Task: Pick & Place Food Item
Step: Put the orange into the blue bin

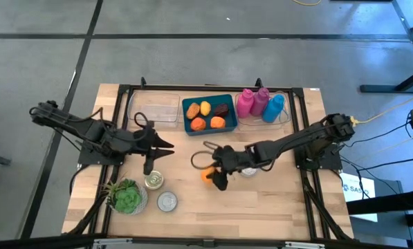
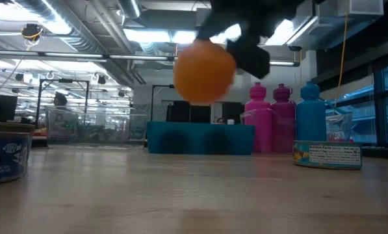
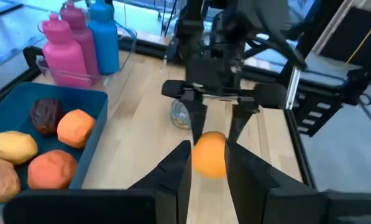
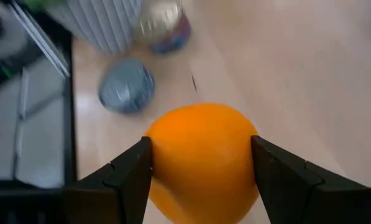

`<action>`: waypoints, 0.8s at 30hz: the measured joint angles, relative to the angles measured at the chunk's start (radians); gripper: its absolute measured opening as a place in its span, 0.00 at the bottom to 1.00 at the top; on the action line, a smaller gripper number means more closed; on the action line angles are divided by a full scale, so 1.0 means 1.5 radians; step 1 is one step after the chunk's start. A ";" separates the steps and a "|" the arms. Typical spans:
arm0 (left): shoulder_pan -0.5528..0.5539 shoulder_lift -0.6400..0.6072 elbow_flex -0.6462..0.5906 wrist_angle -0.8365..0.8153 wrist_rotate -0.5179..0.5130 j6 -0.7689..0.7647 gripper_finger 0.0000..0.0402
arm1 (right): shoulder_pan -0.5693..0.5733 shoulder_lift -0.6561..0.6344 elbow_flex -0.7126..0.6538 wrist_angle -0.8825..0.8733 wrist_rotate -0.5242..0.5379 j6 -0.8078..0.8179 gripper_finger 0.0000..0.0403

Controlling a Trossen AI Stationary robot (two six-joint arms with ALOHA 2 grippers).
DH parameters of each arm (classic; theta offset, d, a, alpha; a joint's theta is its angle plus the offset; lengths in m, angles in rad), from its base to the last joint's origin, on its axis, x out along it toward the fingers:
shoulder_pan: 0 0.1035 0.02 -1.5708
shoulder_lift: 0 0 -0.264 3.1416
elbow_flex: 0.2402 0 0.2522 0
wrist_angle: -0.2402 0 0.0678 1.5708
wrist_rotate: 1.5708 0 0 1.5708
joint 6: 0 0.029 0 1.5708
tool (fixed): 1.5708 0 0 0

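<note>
1. Orange (image 4: 201, 158), a round food item, is held clamped between the fingers of the right gripper (image 1: 212, 176), lifted clear above mid-table.
2. Carrying appears to be the step in hand.
3. A placement spot is needed next, perhaps the blue tray (image 1: 208, 115).
4. The left gripper (image 1: 166, 147) is nearly closed, empty, waiting nearby.

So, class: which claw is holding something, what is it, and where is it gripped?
The right claw holds the round orange fruit by its opposite sides, clear of the table.

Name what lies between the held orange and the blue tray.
Only bare tabletop in the high view: the orange, in the right gripper, sits apart from the blue tray.
</note>
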 joint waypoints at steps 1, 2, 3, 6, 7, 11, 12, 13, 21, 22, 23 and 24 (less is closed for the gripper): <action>0.000 -0.006 0.000 0.000 0.000 0.000 0.22 | -0.007 -0.009 0.000 0.007 0.000 0.003 0.58; 0.000 -0.013 0.000 0.000 0.000 0.003 0.22 | -0.015 -0.016 0.000 0.015 0.001 0.006 0.58; 0.000 -0.021 0.000 0.000 0.000 0.008 0.22 | -0.024 -0.024 0.000 0.027 0.002 0.012 0.58; 0.000 -0.042 0.000 0.000 0.014 0.024 0.22 | -0.056 -0.043 0.001 0.059 0.008 0.018 0.58; 0.000 -0.049 0.000 0.000 0.018 0.030 0.22 | -0.068 -0.048 0.002 0.070 0.012 0.017 0.58; 0.000 -0.070 0.000 0.000 0.035 0.048 0.22 | -0.129 -0.065 0.002 0.081 0.037 0.005 0.58; 0.000 -0.075 0.000 -0.001 0.036 0.054 0.22 | -0.147 -0.067 0.002 0.079 0.038 -0.001 0.58; 0.000 -0.078 0.000 0.000 0.035 0.061 0.22 | -0.166 -0.067 0.002 0.079 0.038 -0.003 0.58; 0.002 -0.102 0.000 -0.008 0.036 0.092 0.22 | -0.307 -0.067 0.003 0.079 0.023 -0.019 0.58; 0.002 -0.105 0.000 -0.014 0.036 0.090 0.22 | -0.323 -0.067 0.003 0.079 0.017 -0.025 0.58; 0.002 -0.106 0.000 -0.018 0.035 0.090 0.22 | -0.338 -0.067 0.004 0.079 0.009 -0.034 0.58; 0.002 -0.107 0.000 -0.020 0.036 0.087 0.22 | -0.350 -0.066 0.004 0.078 0.007 -0.041 0.58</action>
